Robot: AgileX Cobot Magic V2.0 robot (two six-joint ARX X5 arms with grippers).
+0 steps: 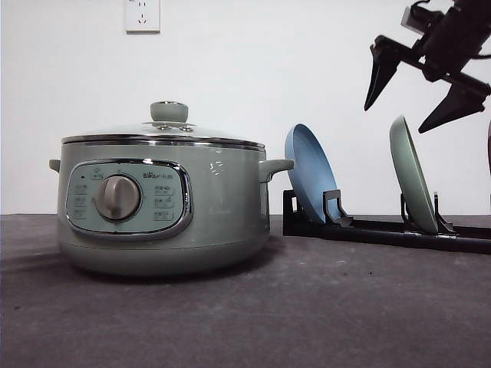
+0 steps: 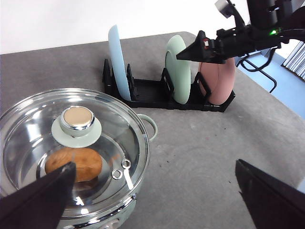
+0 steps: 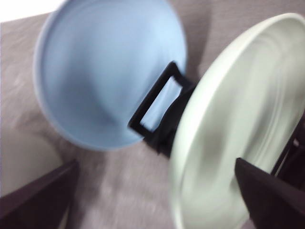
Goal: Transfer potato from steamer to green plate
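steamer [image 1: 161, 203] control panel [image 1: 127, 198]: brand "Bear", small, above the dial | button icons and captions: too small to read | no other legible text

Potato [image 2: 74, 163] visible only through the steamer [image 2: 71, 152] glass lid, part hidden behind a left fingertip [image 2: 40, 198]. Front view: steamer wall hides it. Right wrist view motion-blurred; green plate [image 3: 238, 129] cut off at the frame edge. Pink plate [image 2: 220, 81] partly behind the right gripper [image 2: 202, 50].
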